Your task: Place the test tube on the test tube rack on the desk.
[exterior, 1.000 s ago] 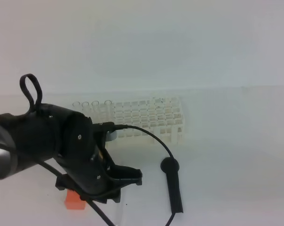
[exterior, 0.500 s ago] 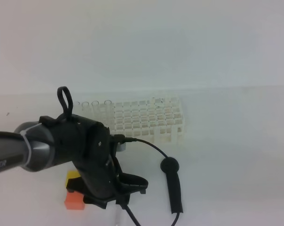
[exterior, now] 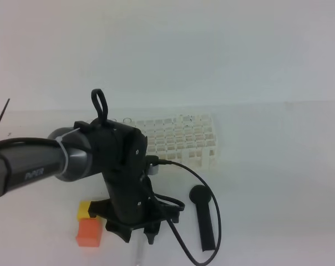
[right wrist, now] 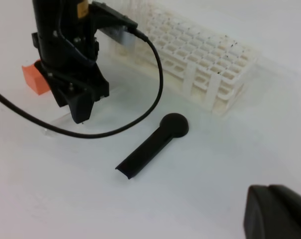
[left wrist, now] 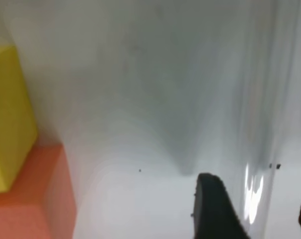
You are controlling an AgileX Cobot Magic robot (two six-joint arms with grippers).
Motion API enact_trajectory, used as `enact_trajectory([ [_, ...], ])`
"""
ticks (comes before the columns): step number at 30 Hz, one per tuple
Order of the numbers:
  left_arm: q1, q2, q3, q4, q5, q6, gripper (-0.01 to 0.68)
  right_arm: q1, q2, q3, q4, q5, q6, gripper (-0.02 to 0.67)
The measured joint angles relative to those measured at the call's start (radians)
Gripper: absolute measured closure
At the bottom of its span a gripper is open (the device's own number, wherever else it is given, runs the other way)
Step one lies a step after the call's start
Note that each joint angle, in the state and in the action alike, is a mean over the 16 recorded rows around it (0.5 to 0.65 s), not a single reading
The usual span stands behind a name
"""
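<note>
Left hand (exterior: 138, 237) points down with its fingers spread wide, straddling the glass tube (left wrist: 262, 124) that lies flat on the bench (exterior: 267, 183). Right hand (right wrist: 277, 211) is closed and holds nothing. Behind stands the white rack (exterior: 178, 141), with the black stick (exterior: 203, 216) well apart from it.

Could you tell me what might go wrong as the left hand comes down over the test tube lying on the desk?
The test tube is clear glass on a white desk and lies flat, so the open left hand could misjudge it and press or roll it. The orange block and yellow block sit close beside the hand and could be knocked.
</note>
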Motion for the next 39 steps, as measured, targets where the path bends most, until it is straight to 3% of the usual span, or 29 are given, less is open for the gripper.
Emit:
enact_trajectory([
  [19,-0.036,0.008,-0.003,-0.002,0.010,-0.033,0.317,0.004,0.000,0.000,0.004,-0.007,0.000,0.650],
  [39,-0.048,0.013,-0.001,-0.017,0.028,-0.124,0.318,0.071,0.000,0.000,0.001,-0.008,0.000,0.650],
])
